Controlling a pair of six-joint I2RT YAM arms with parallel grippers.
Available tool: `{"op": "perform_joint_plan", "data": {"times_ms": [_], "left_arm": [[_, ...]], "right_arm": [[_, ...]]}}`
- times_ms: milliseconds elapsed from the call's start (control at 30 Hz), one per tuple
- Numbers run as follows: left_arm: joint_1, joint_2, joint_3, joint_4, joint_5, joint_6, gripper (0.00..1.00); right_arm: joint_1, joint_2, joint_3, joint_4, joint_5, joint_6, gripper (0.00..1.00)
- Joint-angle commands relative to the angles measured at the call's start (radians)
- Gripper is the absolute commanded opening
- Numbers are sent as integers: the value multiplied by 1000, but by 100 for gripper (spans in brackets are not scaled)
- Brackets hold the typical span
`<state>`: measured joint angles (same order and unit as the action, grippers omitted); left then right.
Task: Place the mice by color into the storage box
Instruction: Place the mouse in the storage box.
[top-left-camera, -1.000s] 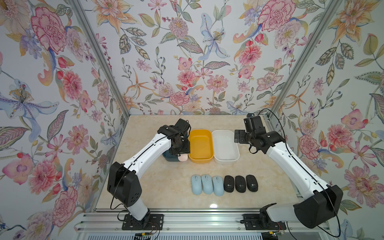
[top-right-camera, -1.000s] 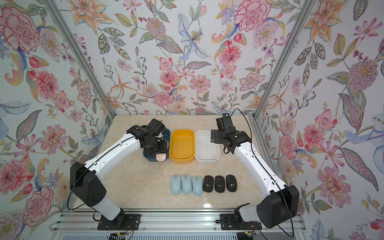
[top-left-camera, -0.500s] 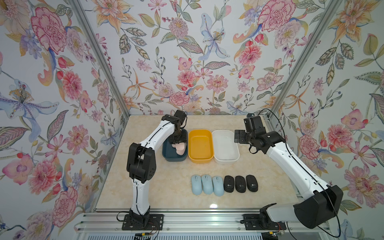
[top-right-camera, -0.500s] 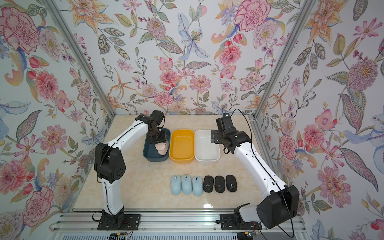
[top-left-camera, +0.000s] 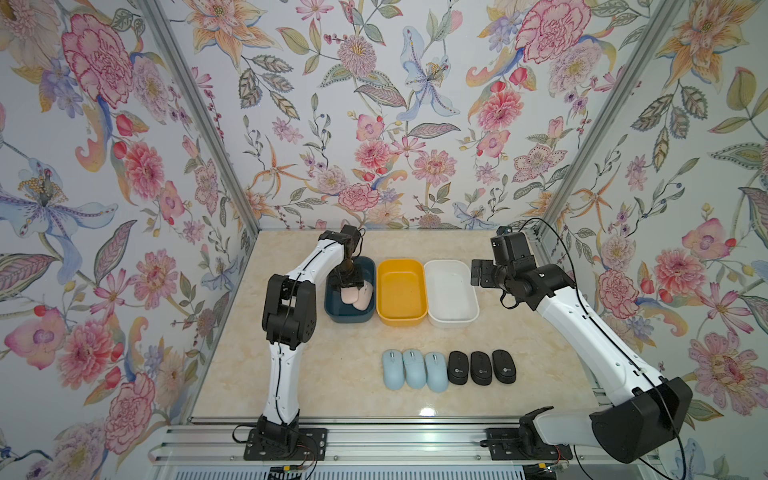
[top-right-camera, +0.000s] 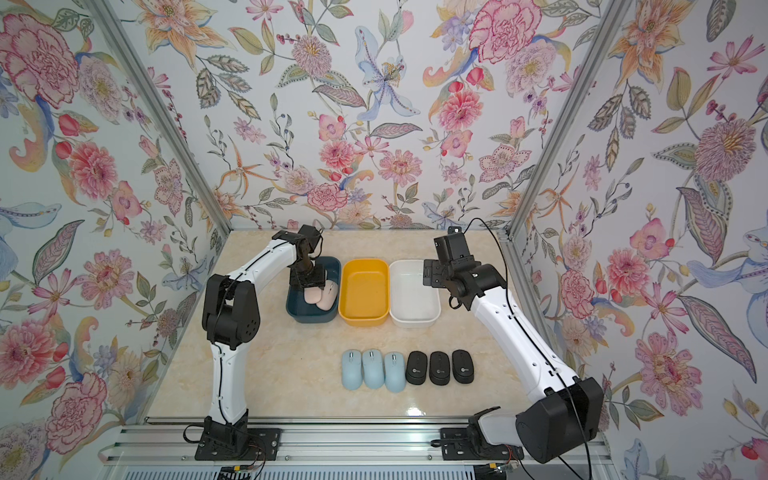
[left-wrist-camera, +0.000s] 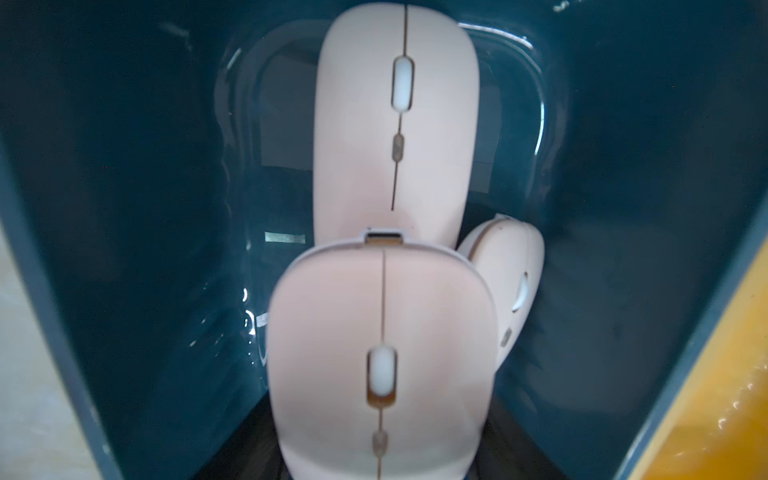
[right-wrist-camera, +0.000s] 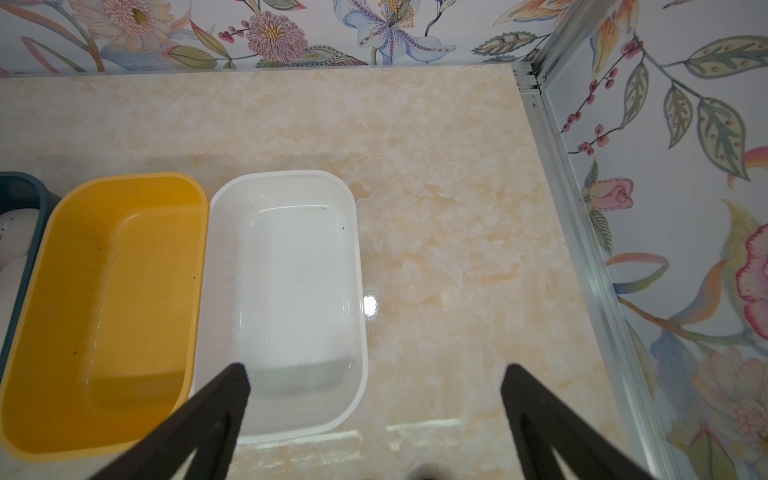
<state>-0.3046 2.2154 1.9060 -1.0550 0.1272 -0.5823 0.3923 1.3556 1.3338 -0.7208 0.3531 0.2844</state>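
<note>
My left gripper (top-left-camera: 350, 286) reaches down into the dark blue box (top-left-camera: 331, 313) and is shut on a pale pink mouse (left-wrist-camera: 380, 353). Its fingers show on both sides of that mouse in the left wrist view. Two more pink mice lie in the same box, one flat (left-wrist-camera: 395, 124) and one tipped on its side (left-wrist-camera: 513, 278). Three light blue mice (top-left-camera: 413, 369) and three black mice (top-left-camera: 481, 367) sit in a row on the table near the front. My right gripper (right-wrist-camera: 374, 382) hangs open and empty beside the white box (right-wrist-camera: 282, 172).
The yellow box (top-left-camera: 402, 262) and the white box (top-left-camera: 451, 263) stand empty to the right of the blue one, all three touching side by side. Flowered walls close in the beige table (top-left-camera: 332, 374) on three sides, with a metal rail along the front.
The left arm's elbow has swung up and back, carrying the gripper and pink mouse from the blue box's front right corner into the box. The right arm has stayed still.
</note>
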Motion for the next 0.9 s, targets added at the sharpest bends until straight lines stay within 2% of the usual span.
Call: {"op": "perform_joint_plan", "data": {"times_ms": [0, 233, 700, 867], "left_arm": [[4, 36, 31, -20, 1, 28, 61], [8, 61, 29, -20, -1, 38, 61], [9, 46, 15, -20, 1, 50, 75], [9, 3, 6, -20, -17, 51, 80]], "right_arm": [[6, -15, -24, -25, 18, 15, 99], [7, -13, -32, -23, 23, 15, 99], [6, -17, -44, -16, 21, 33, 99], [7, -28, -45, -19, 21, 39, 99]]}}
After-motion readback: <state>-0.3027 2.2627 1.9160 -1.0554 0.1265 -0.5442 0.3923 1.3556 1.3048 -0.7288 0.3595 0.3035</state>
